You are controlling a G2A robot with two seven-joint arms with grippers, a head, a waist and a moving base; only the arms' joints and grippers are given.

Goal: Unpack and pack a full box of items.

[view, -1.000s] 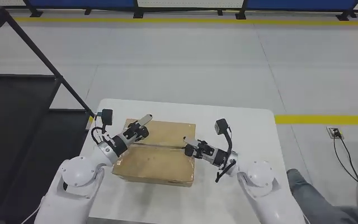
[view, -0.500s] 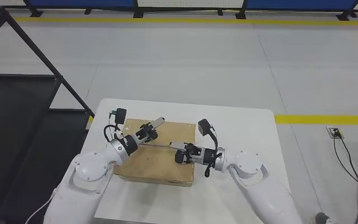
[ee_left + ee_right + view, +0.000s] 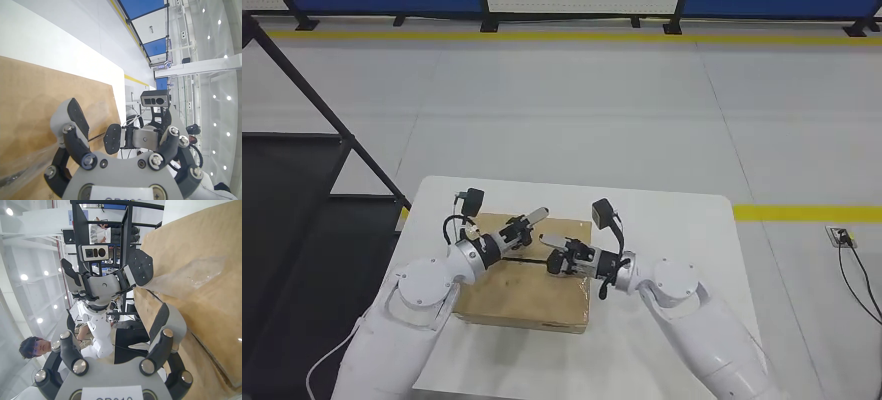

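Note:
A closed brown cardboard box [image 3: 522, 295] lies on the white table [image 3: 672, 225], its centre seam covered with clear tape [image 3: 189, 275]. My left gripper [image 3: 526, 226] hovers open over the far middle of the lid, nothing between its fingers [image 3: 75, 115]. My right gripper [image 3: 551, 254] faces it from the other side, also open and empty, just above the seam. In the left wrist view the box [image 3: 47, 94] lies beneath the left gripper [image 3: 121, 108], with the right arm's finger pad [image 3: 112, 138] close ahead. The right wrist view shows the box [image 3: 198, 256] beside my right gripper [image 3: 117, 317].
The box lies left of the middle of the table. Bare tabletop lies to its right [image 3: 682, 300] and behind it. A black metal frame [image 3: 312, 90] stands to the left of the table.
Both arms have come inward over the box: the left gripper moved right, the right gripper moved left. Their tips now stand close together above the seam.

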